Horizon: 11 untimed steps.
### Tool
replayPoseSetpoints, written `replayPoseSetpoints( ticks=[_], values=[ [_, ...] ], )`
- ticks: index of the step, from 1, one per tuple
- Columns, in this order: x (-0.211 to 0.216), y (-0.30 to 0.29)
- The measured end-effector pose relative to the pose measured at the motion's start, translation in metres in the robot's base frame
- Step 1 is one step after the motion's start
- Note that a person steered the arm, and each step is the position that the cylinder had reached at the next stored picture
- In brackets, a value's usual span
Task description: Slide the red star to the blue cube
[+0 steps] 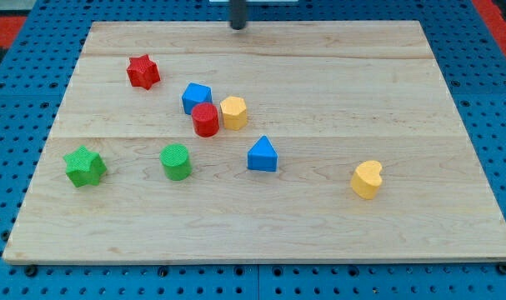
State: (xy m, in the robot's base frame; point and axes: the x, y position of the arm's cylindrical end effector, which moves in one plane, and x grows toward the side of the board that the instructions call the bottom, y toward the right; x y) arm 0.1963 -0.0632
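Eight blocks on board (319, 75), red star (142, 72) apart from blue cube (196, 97), my tip (237, 27) at view's top, no pincer.

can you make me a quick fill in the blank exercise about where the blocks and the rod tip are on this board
My tip is at the view's ____ edge of the wooden board.
The red star block lies to the view's upper ____ of the blue cube block.
The red cylinder block touches the ____ hexagonal block.
The green star block is left of the ____ cylinder block.

Missing words: top; left; yellow; green
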Motion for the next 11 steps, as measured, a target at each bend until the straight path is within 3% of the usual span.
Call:
replayPoseSetpoints(
  ticks=[1,3,5,7,11],
  values=[
    [0.033,-0.093],
    [0.121,-0.137],
    [0.098,-0.142],
    [0.162,-0.1],
    [0.165,-0.087]
  ],
)
